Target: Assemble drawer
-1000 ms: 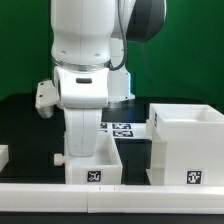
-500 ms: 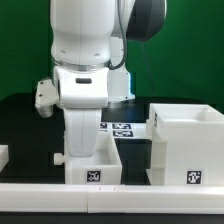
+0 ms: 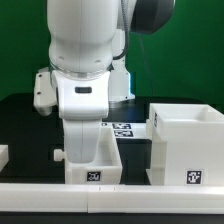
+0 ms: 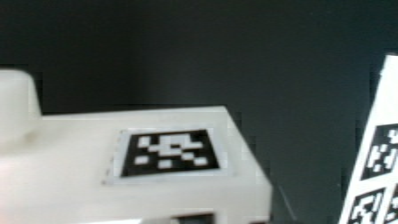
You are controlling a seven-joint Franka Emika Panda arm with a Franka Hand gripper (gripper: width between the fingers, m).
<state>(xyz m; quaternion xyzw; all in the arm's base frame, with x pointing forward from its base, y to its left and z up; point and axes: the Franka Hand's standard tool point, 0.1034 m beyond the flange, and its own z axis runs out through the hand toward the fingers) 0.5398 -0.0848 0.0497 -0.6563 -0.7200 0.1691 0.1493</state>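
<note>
A small white open-top tray (image 3: 95, 165) of the drawer stands at the front, with a square tag on its front wall and a round knob (image 3: 59, 155) on its side towards the exterior view's left. The large boxy housing (image 3: 185, 145) stands just to its right in that view. My gripper (image 3: 88, 148) reaches down into the tray; its fingertips are hidden behind the hand and the tray wall. The wrist view shows a tagged tray wall (image 4: 169, 155) very close and the knob (image 4: 15, 95). No fingers show clearly there.
The marker board (image 3: 122, 128) lies on the black table behind the tray and shows in the wrist view (image 4: 377, 150). A small white part (image 3: 3, 155) lies at the exterior view's left edge. A white rail (image 3: 40, 200) runs along the front.
The arm's wrist and hand have shifted a little up. The tray and the housing stand where they were.
</note>
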